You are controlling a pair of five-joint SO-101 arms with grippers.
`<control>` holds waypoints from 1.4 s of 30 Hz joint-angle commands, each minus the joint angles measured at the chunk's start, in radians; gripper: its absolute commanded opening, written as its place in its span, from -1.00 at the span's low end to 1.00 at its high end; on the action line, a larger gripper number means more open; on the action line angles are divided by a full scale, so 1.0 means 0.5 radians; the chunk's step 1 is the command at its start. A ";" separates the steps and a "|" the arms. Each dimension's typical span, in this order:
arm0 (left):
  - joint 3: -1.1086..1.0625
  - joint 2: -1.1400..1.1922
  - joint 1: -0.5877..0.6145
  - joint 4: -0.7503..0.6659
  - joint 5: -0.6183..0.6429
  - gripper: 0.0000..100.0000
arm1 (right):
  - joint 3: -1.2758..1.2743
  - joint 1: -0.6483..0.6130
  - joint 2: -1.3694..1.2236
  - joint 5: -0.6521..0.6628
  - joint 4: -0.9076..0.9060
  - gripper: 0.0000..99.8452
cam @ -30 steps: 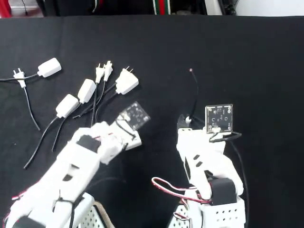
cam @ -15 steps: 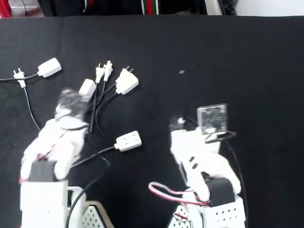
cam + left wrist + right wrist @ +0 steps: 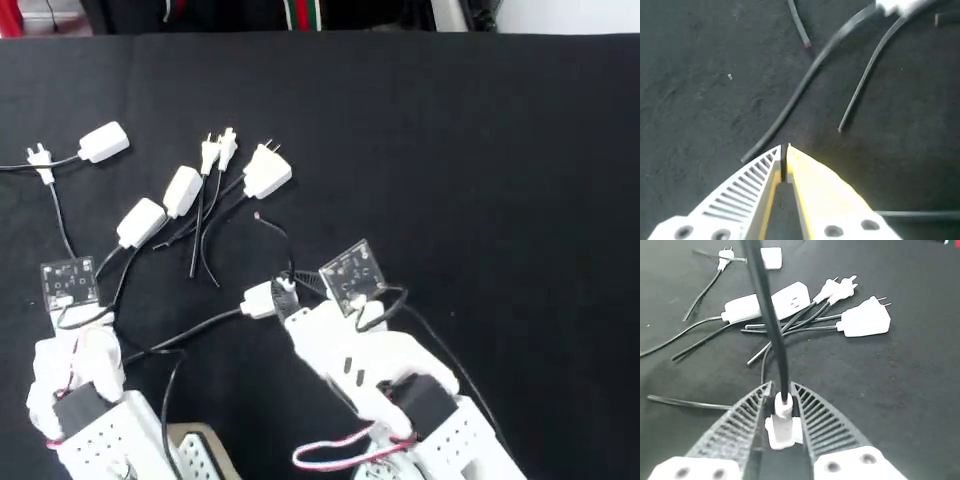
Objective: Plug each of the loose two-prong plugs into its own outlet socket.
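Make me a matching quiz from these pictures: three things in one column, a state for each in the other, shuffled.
Things:
1. left claw
2. right claw
3. big plug

States:
A. lies loose on the table
B. shut, holding nothing
C. closed around a white plug

Pairs: 1-B; 2-C; 3-A

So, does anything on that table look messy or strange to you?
Yes. The black cords lie heaped across each other, and they end in bare cut stubs, joined to nothing. One cord sticks up from the small white plug pinched in the right gripper.
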State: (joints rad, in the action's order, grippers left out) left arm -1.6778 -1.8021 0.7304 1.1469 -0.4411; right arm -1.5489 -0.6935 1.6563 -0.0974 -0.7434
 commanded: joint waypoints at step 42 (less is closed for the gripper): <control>-0.023 -0.040 -0.038 0.061 -0.117 -0.93 | 0.222 0.310 -1.413 -0.169 0.881 -0.98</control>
State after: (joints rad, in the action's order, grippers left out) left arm -1.6778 -1.8113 0.7258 1.1745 -0.4902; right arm -1.4431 -0.5355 0.9521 -0.1741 -0.3199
